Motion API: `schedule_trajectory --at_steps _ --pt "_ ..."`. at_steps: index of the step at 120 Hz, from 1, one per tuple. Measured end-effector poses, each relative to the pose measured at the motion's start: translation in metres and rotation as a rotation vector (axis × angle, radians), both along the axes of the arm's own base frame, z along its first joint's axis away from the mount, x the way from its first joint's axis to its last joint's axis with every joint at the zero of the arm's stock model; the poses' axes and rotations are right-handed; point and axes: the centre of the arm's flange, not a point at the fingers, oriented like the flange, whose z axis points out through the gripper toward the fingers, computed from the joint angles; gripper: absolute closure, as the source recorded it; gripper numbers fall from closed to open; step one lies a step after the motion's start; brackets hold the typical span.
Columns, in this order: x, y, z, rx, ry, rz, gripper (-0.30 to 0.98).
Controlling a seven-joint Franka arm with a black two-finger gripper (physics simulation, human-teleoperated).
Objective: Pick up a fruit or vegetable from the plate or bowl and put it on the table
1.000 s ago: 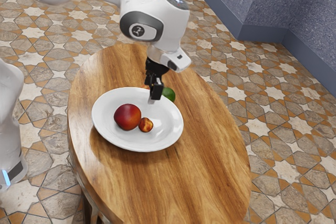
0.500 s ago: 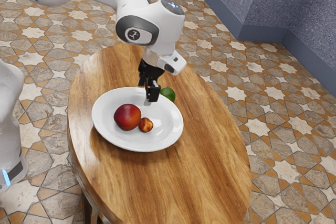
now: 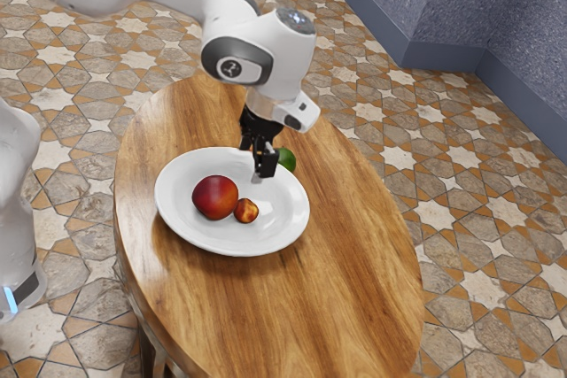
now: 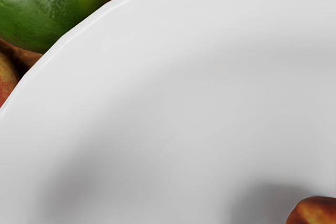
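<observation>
- Small orange-red fruit hasn't budged; tool has shifted slightly toward the exterior view's right and a bit lower since the earlier frame.
- Task fruit: either one on the plate qualifies. Small one sits touching or just beside the big red fruit; both lie in the plate.
- Tool: released, spread, nothing grasped. Hangs above the plate's rim side, near the green fruit, off to one side of the plate fruits.
- Past the rim, on the worktop: green fruit, plus a red-yellow fruit in the wrist view. Can't tell if either came off the plate.
- Step in hand, my read: approach, pre-grasp.
- Next: move in over the small fruit, line up, descend, close, lift clear of the rim, set down on the worktop.
- Watch: big neighbour could foul a finger or get nudged; round fruit may roll if gripped off-centre.
</observation>
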Motion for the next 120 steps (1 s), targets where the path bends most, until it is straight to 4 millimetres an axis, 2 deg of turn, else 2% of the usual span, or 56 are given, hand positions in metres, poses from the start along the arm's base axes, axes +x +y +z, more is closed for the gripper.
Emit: schedule_trajectory --at_steps 23,53,86,120 --pt "-0.002 0.0 -0.006 0.001 0.006 0.007 0.0" --pt "-0.002 0.001 -0.004 -0.001 -0.003 0.015 0.0" --pt "-0.002 0.022 -0.002 0.001 -0.005 0.049 0.0" --pt "-0.003 0.019 -0.001 0.006 -0.003 0.037 0.0"
